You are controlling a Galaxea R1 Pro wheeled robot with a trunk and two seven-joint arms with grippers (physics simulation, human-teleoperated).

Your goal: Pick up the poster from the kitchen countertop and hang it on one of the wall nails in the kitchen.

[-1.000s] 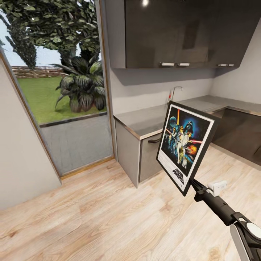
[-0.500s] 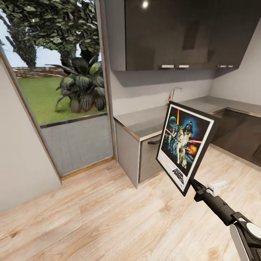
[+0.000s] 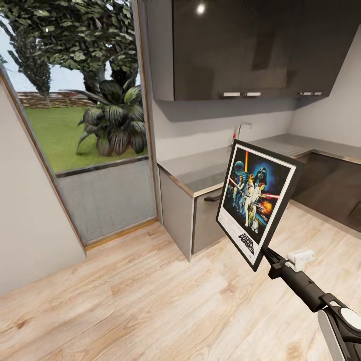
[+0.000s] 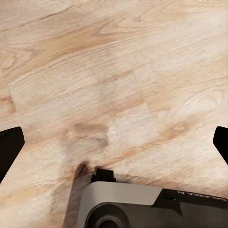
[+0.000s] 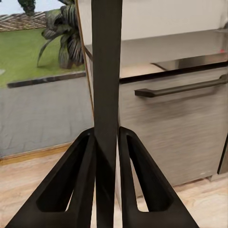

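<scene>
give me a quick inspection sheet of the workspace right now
surface: grey countertop, nothing seen lying on it; wood floor below
job's things: poster off the countertop, held up at its lower corner, slightly tilted; wall nails not seen
clutter: nothing seen
grippers: right gripper shut on the poster's edge; left gripper open over the floor
cables: nothing seen
surroundings: tap, dark upper cabinets, glass door to a garden
</scene>
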